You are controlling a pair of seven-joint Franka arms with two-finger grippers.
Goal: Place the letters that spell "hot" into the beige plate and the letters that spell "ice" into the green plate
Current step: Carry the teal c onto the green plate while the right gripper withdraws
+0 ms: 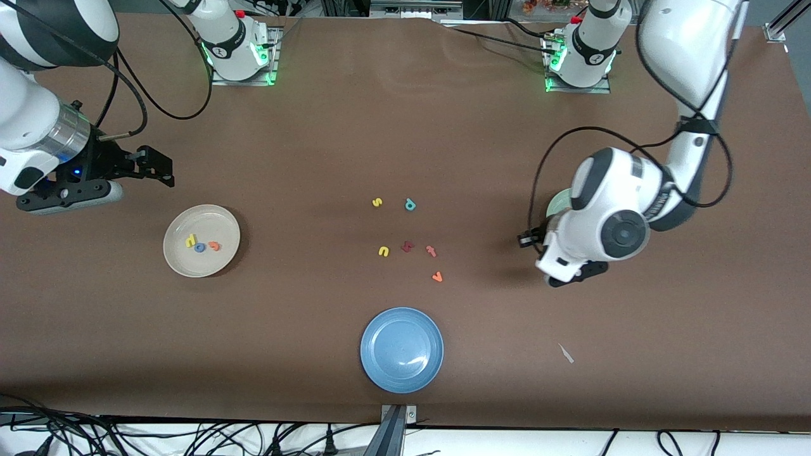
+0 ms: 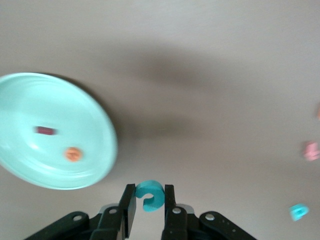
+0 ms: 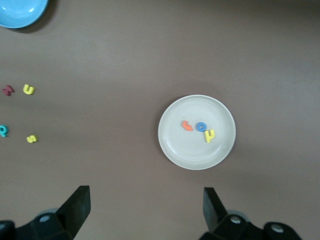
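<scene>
Beige plate (image 1: 201, 240), toward the right arm's end: h (image 1: 190, 240), o (image 1: 200, 247), t (image 1: 215, 246) inside.
Green plate (image 2: 52, 131), toward the left arm's end: i (image 2: 45, 131), e (image 2: 73, 154) inside.
Left gripper (image 2: 149, 206): clamped on c (image 2: 150, 195), in the air beside green plate.
Right gripper (image 3: 145, 210): jaws wide, empty, waiting over bare table near beige plate.

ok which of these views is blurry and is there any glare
Left wrist view: soft throughout, the green plate smeared at its rim, the teal c sharper. Front view: crisp, a glare spot on the blue plate. Right wrist view: evenly lit, the beige plate clear.
</scene>
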